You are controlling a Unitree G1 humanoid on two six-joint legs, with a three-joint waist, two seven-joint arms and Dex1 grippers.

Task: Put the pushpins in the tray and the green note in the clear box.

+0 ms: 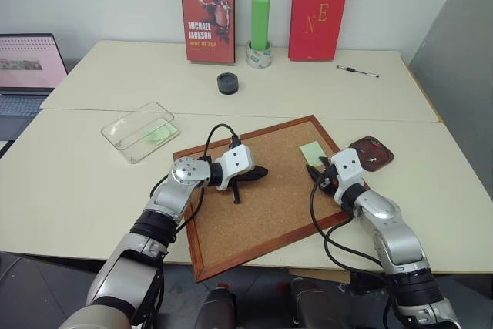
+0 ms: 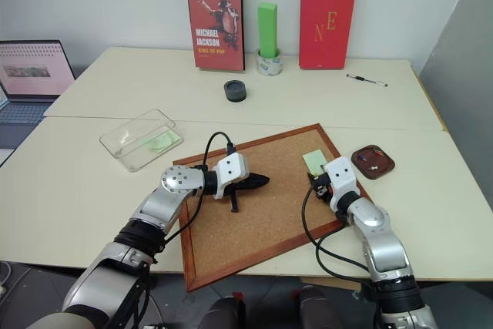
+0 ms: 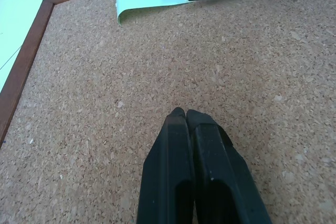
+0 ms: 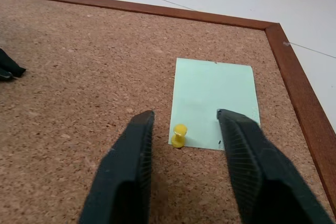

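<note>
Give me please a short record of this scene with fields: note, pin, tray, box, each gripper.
green note: lies flat on the corkboard, near its right corner
pushpin: yellow, stuck in the note's near edge
tray: on the table beside the board, small pins inside
clear box: left of the board
right gripper: jaws open, either side of the pin
left gripper: jaws shut, over bare cork

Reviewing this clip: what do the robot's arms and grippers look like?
Both arms are silver-grey metal with black bands near the elbows and white wrist housings. A black cable loops outside each forearm. The left gripper and right gripper each have two black tapered fingers with ridged inner pads.
</note>
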